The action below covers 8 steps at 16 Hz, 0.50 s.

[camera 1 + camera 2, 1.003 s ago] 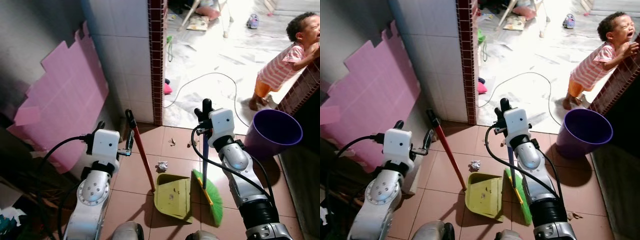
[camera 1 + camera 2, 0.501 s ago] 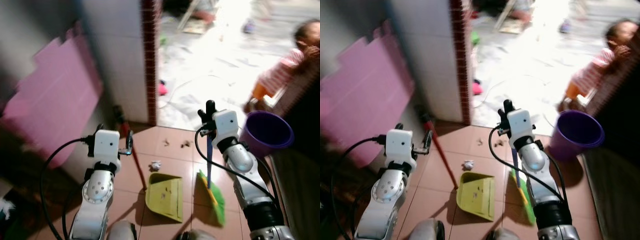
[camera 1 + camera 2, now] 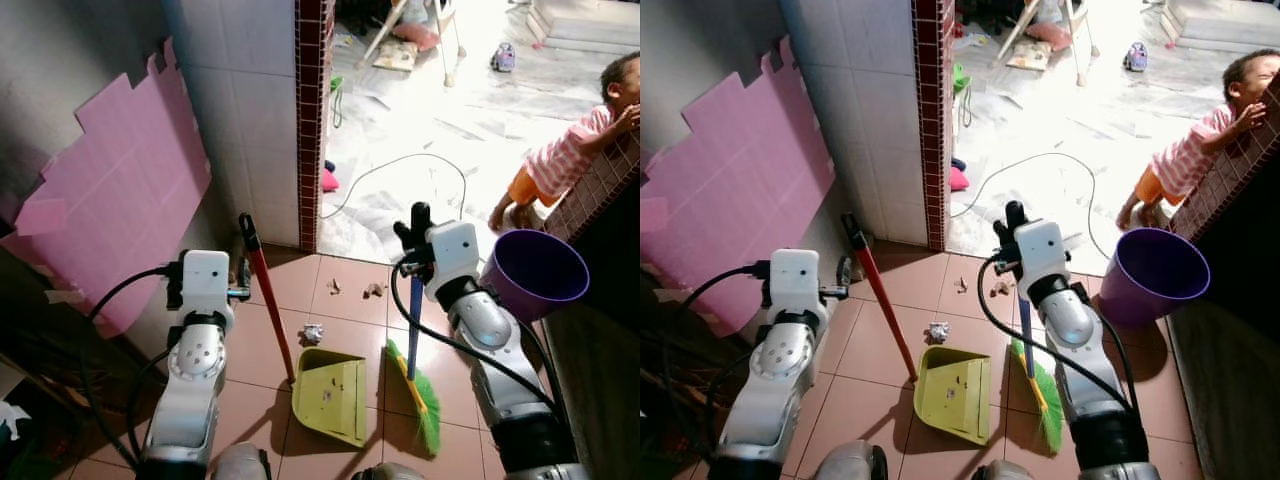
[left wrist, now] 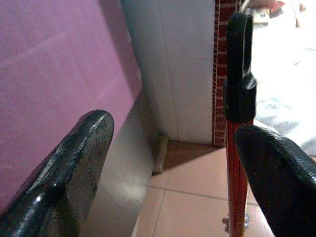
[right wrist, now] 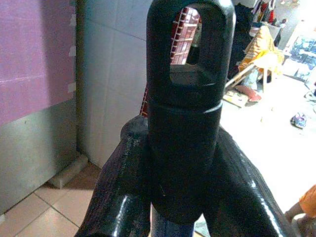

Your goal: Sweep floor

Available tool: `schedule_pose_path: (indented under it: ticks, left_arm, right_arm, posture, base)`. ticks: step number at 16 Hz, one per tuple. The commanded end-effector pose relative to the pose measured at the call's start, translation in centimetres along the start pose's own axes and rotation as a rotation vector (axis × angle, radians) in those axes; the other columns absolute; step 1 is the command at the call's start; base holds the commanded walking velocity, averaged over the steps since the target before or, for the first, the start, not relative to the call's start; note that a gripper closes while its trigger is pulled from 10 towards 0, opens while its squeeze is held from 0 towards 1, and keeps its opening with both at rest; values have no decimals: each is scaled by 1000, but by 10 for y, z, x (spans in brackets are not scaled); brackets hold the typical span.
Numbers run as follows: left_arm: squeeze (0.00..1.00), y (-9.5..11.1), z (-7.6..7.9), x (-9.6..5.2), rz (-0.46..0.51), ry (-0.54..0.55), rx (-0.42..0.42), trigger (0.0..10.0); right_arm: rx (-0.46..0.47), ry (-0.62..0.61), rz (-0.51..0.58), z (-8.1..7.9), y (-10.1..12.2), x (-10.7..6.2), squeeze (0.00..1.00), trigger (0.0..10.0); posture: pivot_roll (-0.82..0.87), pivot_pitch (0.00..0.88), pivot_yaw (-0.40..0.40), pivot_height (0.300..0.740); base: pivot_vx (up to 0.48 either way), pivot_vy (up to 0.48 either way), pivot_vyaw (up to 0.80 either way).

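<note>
A broom with a blue handle (image 3: 413, 320) and green bristles (image 3: 425, 395) stands on the tiled floor, bristles down. My right gripper (image 3: 415, 232) is shut on the top of its handle; the black end cap (image 5: 185, 98) sits between the fingers. A yellow-green dustpan (image 3: 330, 395) rests on the floor left of the broom, its red handle (image 3: 270, 310) leaning up to the left. My left gripper (image 3: 243, 278) is open beside that handle's top, with the black cap (image 4: 239, 74) close to one finger (image 4: 276, 182). Crumpled paper (image 3: 313, 332) and small scraps (image 3: 375, 290) lie ahead of the dustpan.
A purple bucket (image 3: 535, 275) stands at the right by a brick-tiled wall (image 3: 600, 190), where a child (image 3: 570, 160) leans. A white tiled wall corner (image 3: 310, 120) and pink foam panels (image 3: 120, 180) close off the left. A dark grey cable (image 3: 400, 165) loops across the bright floor beyond.
The view swung and blurred, then settled slightly shifted. Both grippers keep their places by the dustpan handle and on the broom; dustpan and broom stay put.
</note>
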<state>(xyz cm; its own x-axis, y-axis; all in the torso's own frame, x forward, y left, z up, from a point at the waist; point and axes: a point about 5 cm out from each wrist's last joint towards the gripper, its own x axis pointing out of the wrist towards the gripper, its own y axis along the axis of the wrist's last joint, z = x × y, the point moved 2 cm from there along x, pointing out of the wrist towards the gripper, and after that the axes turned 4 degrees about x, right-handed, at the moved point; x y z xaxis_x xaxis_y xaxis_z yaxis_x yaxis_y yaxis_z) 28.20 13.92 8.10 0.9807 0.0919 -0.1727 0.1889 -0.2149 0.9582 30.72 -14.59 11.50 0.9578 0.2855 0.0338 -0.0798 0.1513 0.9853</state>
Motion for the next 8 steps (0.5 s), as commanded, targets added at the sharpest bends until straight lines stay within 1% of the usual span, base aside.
schedule_pose_path:
  ticks: [1, 4, 5, 6, 8]
  left_arm:
    - [0, -3, 3, 2, -21, -16, -3, 10000]
    - [0, 1, 15, 0, 8, -71, -7, 10000]
    - [0, 4, 22, -2, 22, -107, -25, 10000]
    - [0, 4, 28, -8, 26, -118, -22, 10000]
    - [0, 4, 28, -17, 25, -121, -15, 10000]
  right_arm:
    - [-20, 13, 26, 1, 10, -1, 0, 10000]
    - [-26, 27, 16, 1, 9, -5, 0, 10000]
    - [-27, 28, 12, 2, 9, -6, 0, 10000]
    - [-29, 34, 6, 2, 9, -5, 0, 10000]
    - [-29, 42, 3, 1, 10, -5, 0, 10000]
  posture:
    - [-50, 0, -39, 740]
    - [-61, 0, -47, 740]
    - [-61, 1, -49, 740]
    - [-59, 4, -53, 740]
    - [-54, 4, -57, 740]
  base:
    - [0, 0, 0]
    - [0, 0, 0]
    - [0, 0, 0]
    - [0, 0, 0]
    - [0, 0, 0]
